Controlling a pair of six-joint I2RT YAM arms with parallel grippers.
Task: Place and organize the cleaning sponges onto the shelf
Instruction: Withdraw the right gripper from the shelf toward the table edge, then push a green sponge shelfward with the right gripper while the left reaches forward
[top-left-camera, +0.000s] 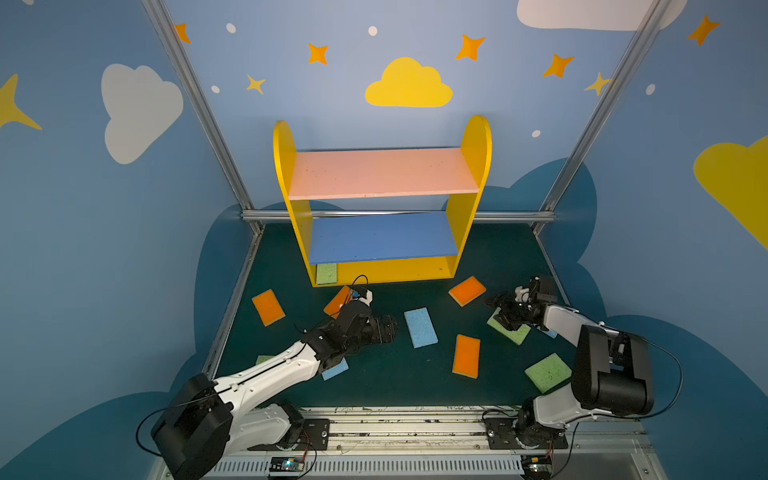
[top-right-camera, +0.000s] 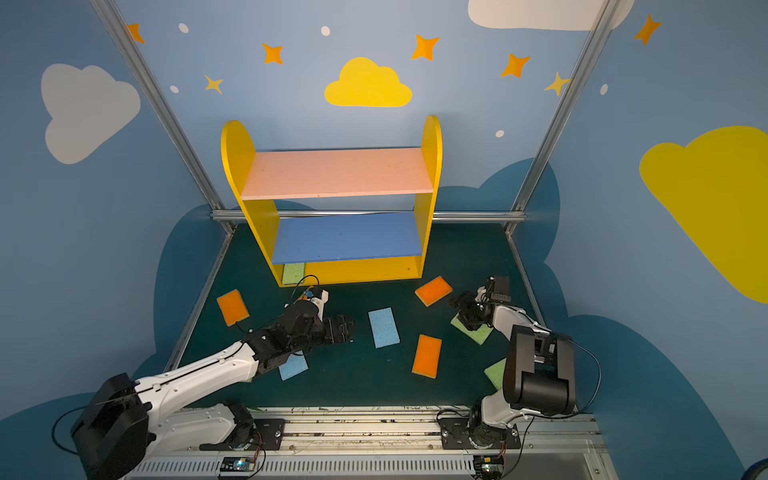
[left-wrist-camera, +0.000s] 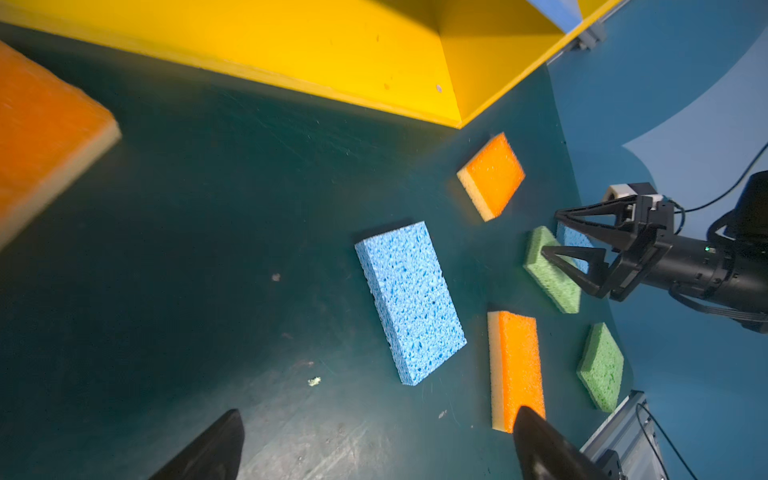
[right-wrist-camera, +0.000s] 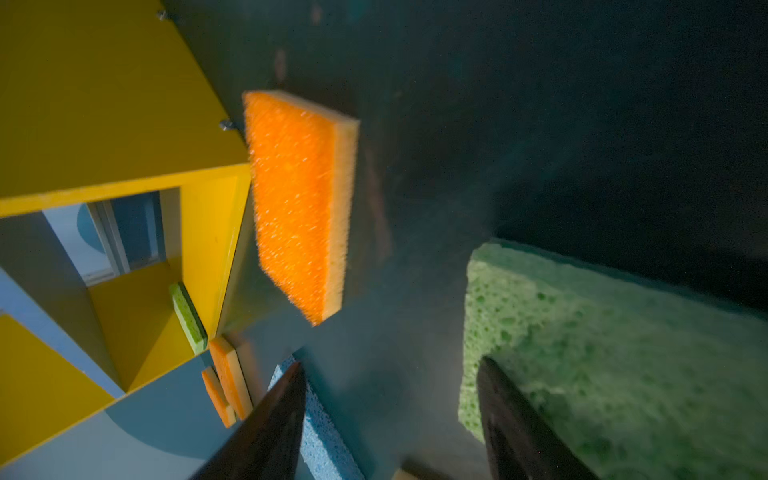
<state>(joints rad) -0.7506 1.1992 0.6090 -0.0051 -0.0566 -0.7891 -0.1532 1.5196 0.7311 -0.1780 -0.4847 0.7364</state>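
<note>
The shelf (top-left-camera: 476, 141) stands at the back of the mat, and one green sponge (top-left-camera: 326, 273) lies on its bottom yellow board. Several sponges lie loose on the mat: orange (top-left-camera: 268, 307), orange (top-left-camera: 467, 290), orange (top-left-camera: 466, 355), blue (top-left-camera: 420, 327) and green (top-left-camera: 547, 372). My left gripper (top-left-camera: 388, 328) is open and empty, pointing at the blue sponge (left-wrist-camera: 409, 299) from its left. My right gripper (top-left-camera: 498, 312) is open just above the far end of another green sponge (top-left-camera: 515, 333), which fills the side of the right wrist view (right-wrist-camera: 602, 353).
An orange sponge (top-left-camera: 336, 301) lies partly under my left wrist, and a blue one (top-left-camera: 336, 368) under the left forearm. A blue corner (top-left-camera: 550, 333) peeks out by the right arm. Blue walls with metal posts (top-left-camera: 544, 266) fence the mat.
</note>
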